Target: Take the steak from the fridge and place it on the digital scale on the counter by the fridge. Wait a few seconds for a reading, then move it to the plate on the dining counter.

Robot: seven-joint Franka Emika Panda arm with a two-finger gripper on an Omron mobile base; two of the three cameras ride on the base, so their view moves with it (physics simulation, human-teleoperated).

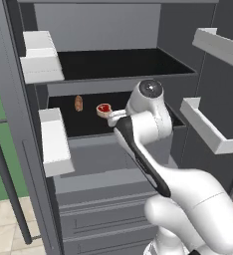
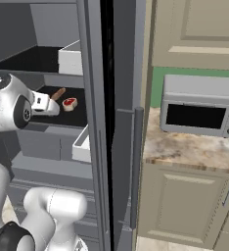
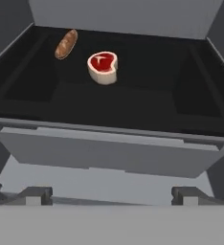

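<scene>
The steak [image 3: 103, 67], a red slab with a pale fat rim, lies flat on the dark middle shelf [image 3: 114, 103] of the open fridge [image 1: 113, 30], toward the back of that shelf and apart from everything else. Just beyond the steak and to its left in the hand view lies a brown oblong bread-like item [image 3: 66, 44], near the steak but not touching it. The tool [image 3: 111, 196] hangs in front of the shelf's grey front lip, short of the steak and touching nothing; its two dark fingertips [image 3: 35, 195] stand far apart at the bottom of the hand view, so the jaws are spread wide and hold nothing. In the left base view the white arm [image 1: 143, 129] rises from the lower right, bends at a dark-striped elbow and reaches forward and level into the fridge, its wrist close to the steak's right side. The fridge's white door bins [image 1: 44, 60] flank the shelf on both sides of the steak. In the right base view, past the fridge's door edge, a beige marbled table [image 2: 194, 147] over cream cabinets carries a silver toaster oven [image 2: 199, 105], well apart from the steak.
</scene>
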